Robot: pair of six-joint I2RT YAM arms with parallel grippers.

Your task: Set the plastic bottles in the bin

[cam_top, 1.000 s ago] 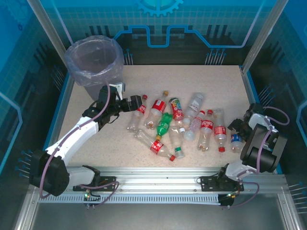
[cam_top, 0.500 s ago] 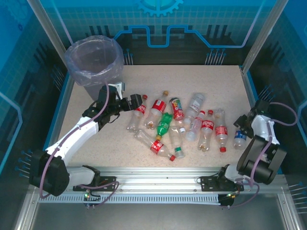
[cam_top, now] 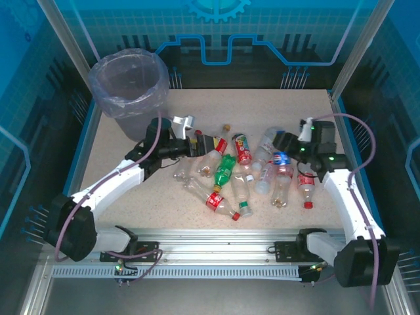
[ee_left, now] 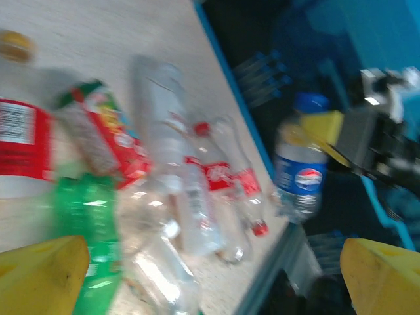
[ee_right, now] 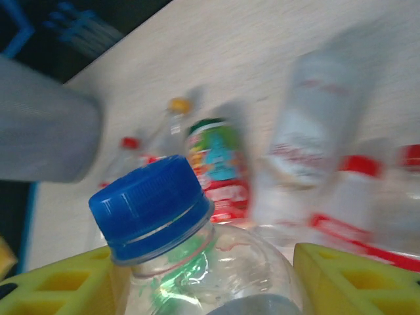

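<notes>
- While our right claw (cam_top: 284, 157) clamps the blue-capped bottle (ee_right: 152, 205), the bin (cam_top: 122, 113) lies upper left, across the pile (cam_top: 231, 176).
- Left claw (cam_top: 209, 146) gapes wide, nearer the bin.

Top external camera: mounted high, above and behind the arm bases (cam_top: 128, 241) at the frame's bottom edge, looking steeply down over the whole counter (cam_top: 295, 111). Left wrist camera looks low and close across the bottles (ee_left: 161, 111) toward the blue-capped bottle (ee_left: 298, 174). Right wrist camera sits tight behind that same bottle's cap, facing the same heap.
</notes>
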